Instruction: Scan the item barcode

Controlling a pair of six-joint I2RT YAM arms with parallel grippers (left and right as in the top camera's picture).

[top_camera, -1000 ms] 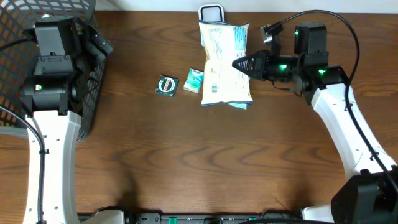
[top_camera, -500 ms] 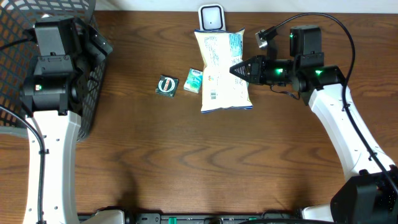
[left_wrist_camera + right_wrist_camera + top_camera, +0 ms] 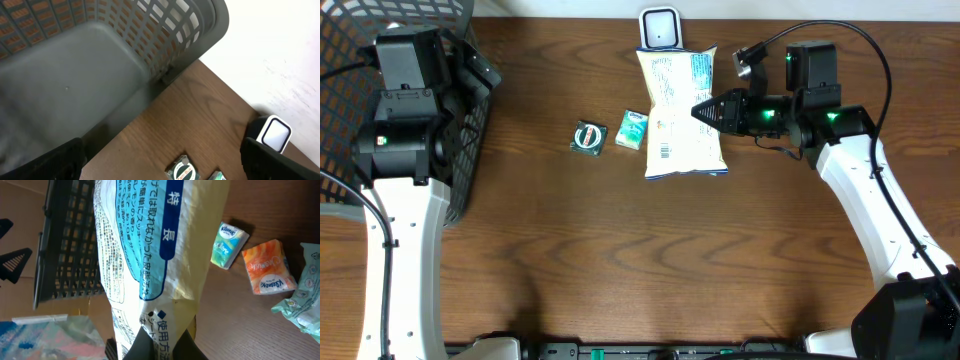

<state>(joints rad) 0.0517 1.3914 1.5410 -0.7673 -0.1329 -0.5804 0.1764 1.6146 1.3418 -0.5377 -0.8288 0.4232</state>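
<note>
Near the far edge of the table (image 3: 620,250), the right gripper (image 3: 697,108) squeezes the bag of cleaning product beside the scanner (image 3: 660,28) and should hold it flat and steady, while the left gripper (image 3: 160,162) hangs open.

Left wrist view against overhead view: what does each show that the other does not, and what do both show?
Only the left wrist view shows the solid grey floor of the basket from close by. Only the overhead view shows the bag, pinched by the shut right fingers. Both show the scanner, the green packet, the basket's mesh wall and the table.
</note>
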